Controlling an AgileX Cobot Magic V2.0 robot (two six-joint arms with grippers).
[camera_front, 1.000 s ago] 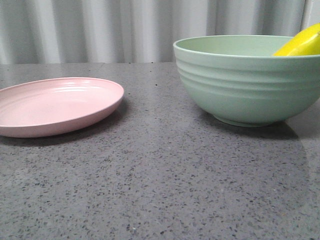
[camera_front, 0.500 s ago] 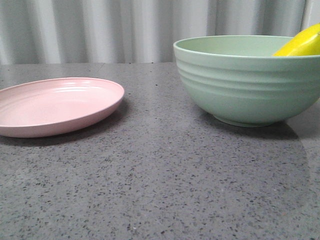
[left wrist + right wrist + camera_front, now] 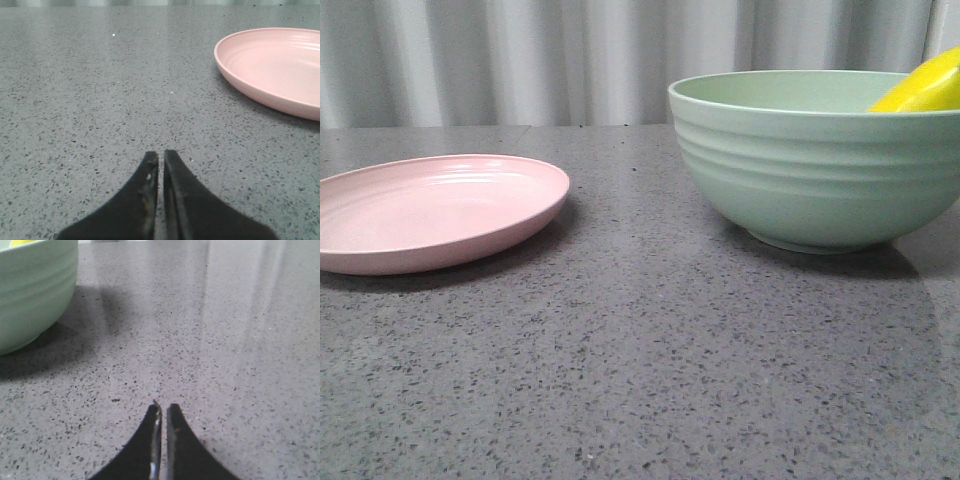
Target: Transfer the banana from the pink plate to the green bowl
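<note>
The yellow banana (image 3: 925, 88) lies inside the green bowl (image 3: 820, 170) at the right of the front view, one end sticking up over the bowl's right rim. A sliver of it (image 3: 20, 242) shows in the right wrist view above the bowl's wall (image 3: 30, 290). The pink plate (image 3: 430, 210) sits bare at the left; it also shows in the left wrist view (image 3: 275, 65). My left gripper (image 3: 161, 155) is shut and holds nothing, low over the table beside the plate. My right gripper (image 3: 163, 407) is shut and holds nothing, low over the table beside the bowl. Neither gripper shows in the front view.
The grey speckled table (image 3: 640, 360) runs back to a pale pleated curtain (image 3: 570, 60). The plate and bowl stand apart with bare table between them.
</note>
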